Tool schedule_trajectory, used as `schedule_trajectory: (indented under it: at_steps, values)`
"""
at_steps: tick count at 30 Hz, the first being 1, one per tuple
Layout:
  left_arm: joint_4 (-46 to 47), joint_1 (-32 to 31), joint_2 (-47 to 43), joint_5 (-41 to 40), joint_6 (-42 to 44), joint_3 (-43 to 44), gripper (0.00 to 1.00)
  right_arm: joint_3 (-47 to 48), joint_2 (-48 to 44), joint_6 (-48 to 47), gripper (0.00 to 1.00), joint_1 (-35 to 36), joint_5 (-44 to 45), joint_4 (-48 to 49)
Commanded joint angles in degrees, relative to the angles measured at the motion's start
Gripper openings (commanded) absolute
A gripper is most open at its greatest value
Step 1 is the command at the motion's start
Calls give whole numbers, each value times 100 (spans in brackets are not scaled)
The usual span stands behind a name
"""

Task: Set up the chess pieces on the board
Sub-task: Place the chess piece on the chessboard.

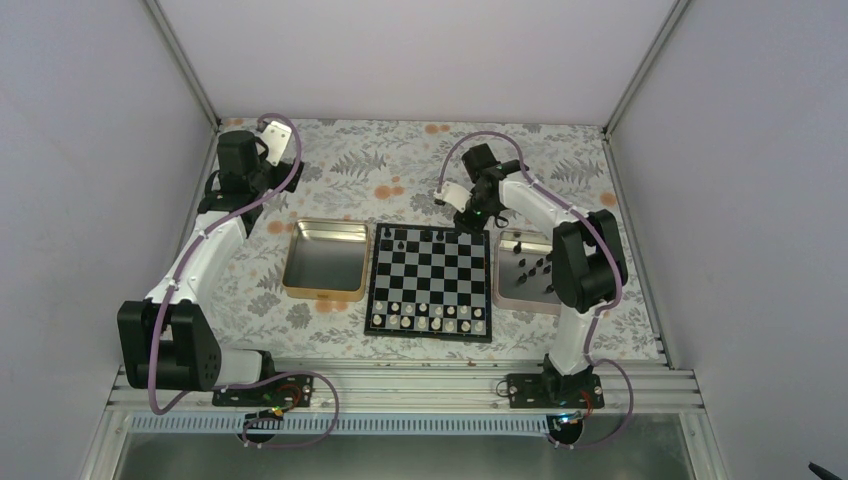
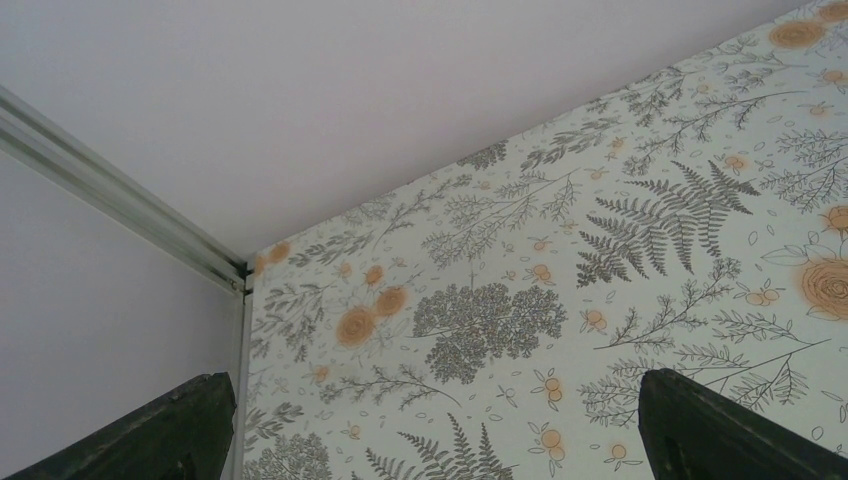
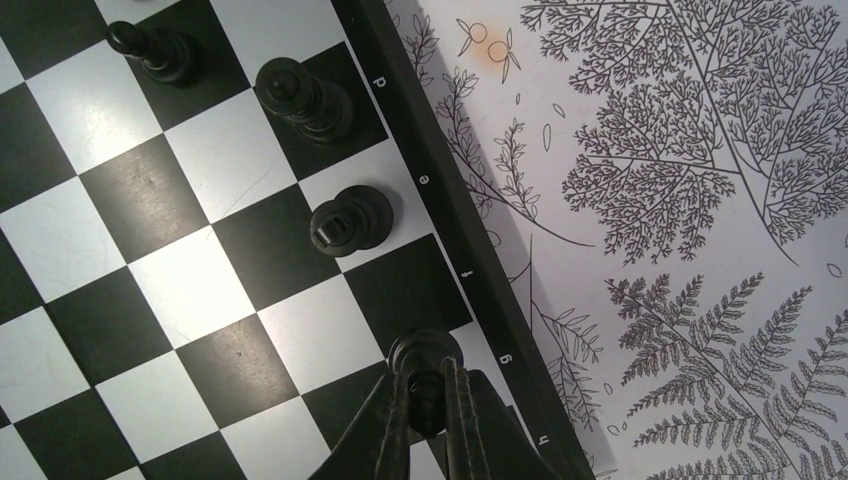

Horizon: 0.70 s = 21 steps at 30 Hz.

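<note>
The right gripper (image 3: 427,388) hangs over the far right corner of the board (image 3: 190,270). Its two fingers are pinched tight on the head of a black piece (image 3: 425,352) above the square by the border letter g; whether the base touches the board cannot be told. Other black chess pieces (image 3: 350,220) stand upright along that lettered edge, one by e, one by d, and a third one row in from the edge. From above, white pieces (image 1: 408,322) fill the board's two near rows. More black ones lie in the silver tray (image 1: 512,290) just beside the board's right edge, and a gold tray (image 1: 322,295) sits just beside its left edge. The left gripper (image 2: 432,380) is well apart from the board, beyond its far left corner. Its fingers are spread wide with nothing between them, above the floral tablecloth (image 2: 500,300).
</note>
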Motion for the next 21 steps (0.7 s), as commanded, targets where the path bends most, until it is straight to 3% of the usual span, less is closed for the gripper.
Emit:
schedule_trajectory:
  at_steps: [1, 21]
  values:
    - [91, 39, 9, 100, -55, -18, 100, -34, -3, 88, 7, -24, -189, 124]
    - [105, 37, -9, 108, -38, -68, 100, 395, 521, 21, 7, 160, -242, -15]
